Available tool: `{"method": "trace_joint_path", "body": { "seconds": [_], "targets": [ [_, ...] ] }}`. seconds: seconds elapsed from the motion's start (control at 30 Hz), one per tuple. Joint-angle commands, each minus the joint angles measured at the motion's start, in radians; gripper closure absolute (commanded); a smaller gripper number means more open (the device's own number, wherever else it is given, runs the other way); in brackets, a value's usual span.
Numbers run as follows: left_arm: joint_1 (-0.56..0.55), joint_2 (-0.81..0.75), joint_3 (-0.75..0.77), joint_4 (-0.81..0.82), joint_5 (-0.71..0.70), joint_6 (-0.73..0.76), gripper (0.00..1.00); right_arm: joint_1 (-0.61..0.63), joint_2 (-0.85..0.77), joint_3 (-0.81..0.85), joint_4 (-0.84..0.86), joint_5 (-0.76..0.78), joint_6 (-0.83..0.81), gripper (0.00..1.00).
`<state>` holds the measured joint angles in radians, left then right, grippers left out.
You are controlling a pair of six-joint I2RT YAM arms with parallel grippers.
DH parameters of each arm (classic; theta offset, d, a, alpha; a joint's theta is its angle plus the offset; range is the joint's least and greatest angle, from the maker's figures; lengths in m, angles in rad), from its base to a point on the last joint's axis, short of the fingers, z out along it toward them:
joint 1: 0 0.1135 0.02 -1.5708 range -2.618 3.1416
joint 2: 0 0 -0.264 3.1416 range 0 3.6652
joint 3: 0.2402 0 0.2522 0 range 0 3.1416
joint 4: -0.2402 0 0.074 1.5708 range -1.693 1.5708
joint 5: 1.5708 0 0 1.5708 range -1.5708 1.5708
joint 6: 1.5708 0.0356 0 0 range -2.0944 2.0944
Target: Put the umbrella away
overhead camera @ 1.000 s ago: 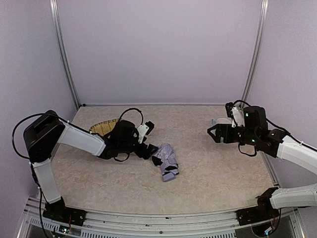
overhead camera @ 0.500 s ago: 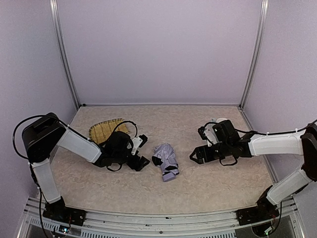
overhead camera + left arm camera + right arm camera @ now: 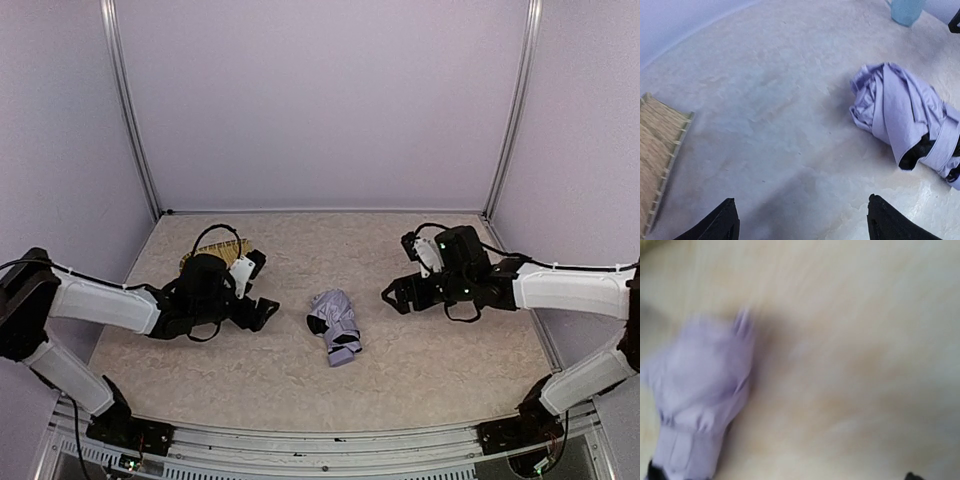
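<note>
Umbrella (image 3: 335, 335) lies folded on the table (image 3: 450, 380) between left gripper (image 3: 262, 312) and right gripper (image 3: 392, 295), both spread wide and empty; likely light, soft, slippery fabric, so you'd clamp across its middle.

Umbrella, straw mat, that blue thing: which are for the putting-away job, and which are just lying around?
For the job:
- the umbrella, folded up, lying on the table between the two arms

Just lying about:
- the woven mat, off to the left
- a pale blue thing, too cut off to tell what it is
</note>
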<state>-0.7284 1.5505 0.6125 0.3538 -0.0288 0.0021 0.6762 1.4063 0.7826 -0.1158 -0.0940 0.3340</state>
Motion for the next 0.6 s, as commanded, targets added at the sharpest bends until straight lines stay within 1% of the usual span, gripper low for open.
{"method": "trace_joint_path", "body": {
  "seconds": [0.0,0.1,0.2,0.27,0.37,0.43,0.5,0.57],
  "targets": [
    [0.082,-0.212,-0.041,-0.029,-0.094,0.013,0.13,-0.116,-0.207,-0.025,-0.029,0.155,-0.093,0.09],
    [0.171,-0.326,-0.069,-0.049,-0.141,0.016,0.11,-0.238,-0.349,-0.052,-0.005,0.193,-0.146,0.07],
    [0.292,-0.409,-0.095,-0.048,-0.184,-0.064,0.10,-0.375,-0.467,-0.106,0.071,0.207,-0.186,0.00],
    [0.367,-0.455,-0.129,-0.031,-0.224,-0.115,0.09,-0.492,-0.512,-0.157,0.154,0.190,-0.202,0.00],
    [0.444,-0.506,-0.168,0.009,-0.320,-0.158,0.08,-0.620,-0.521,-0.233,0.257,0.186,-0.180,0.00],
    [0.475,-0.521,-0.196,0.046,-0.374,-0.180,0.07,-0.663,-0.509,-0.281,0.334,0.223,-0.157,0.00],
    [0.484,-0.517,-0.223,0.081,-0.418,-0.192,0.06,-0.670,-0.489,-0.340,0.436,0.302,-0.145,0.00],
    [0.518,-0.501,-0.247,0.107,-0.447,-0.203,0.05,-0.671,-0.464,-0.388,0.514,0.343,-0.131,0.00]
  ]
}}
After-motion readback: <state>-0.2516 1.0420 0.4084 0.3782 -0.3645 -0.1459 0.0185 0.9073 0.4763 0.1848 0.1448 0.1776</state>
